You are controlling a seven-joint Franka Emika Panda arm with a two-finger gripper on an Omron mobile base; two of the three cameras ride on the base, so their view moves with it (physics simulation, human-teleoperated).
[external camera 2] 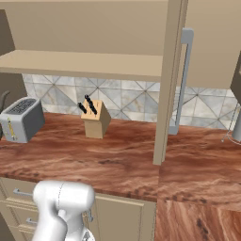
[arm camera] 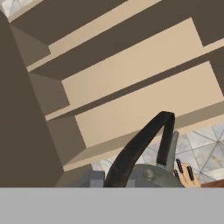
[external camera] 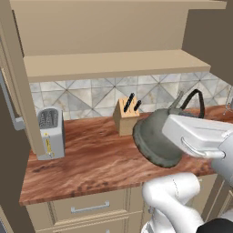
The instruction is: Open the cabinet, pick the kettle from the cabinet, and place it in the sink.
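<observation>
Kettle [external camera: 157, 139] out of the cabinet [external camera: 113, 63], hanging in the air over the wooden table [external camera: 91, 159], tipped hard so its round base points down and to the left in the left base view and the spout [external camera: 178, 101] and dark arched handle [external camera: 195, 101] point away toward the tiled wall. Judged to be carried by the white arm at its right. The claw itself is in front of the kettle's body; cannot tell how its fingers stand, though the hand view looks straight along the handle [arm camera: 140, 148] and lid knob [arm camera: 150, 173], which suggests a grip near the handle.

Tilt probably comes from the wrist turning as it carries.

Cabinet doors stand open: one door edge-on [external camera 2: 167, 80], grey bar handle [external camera 2: 181, 80] behind it. Inner shelf [external camera: 118, 63] bare where visible.

On the table: toaster [external camera: 49, 132] at the left, knife block [external camera: 126, 116] near the backsplash. Drawers [external camera: 88, 207] below.

Sink not made out here; judged off to one side, so a carry remains.
</observation>
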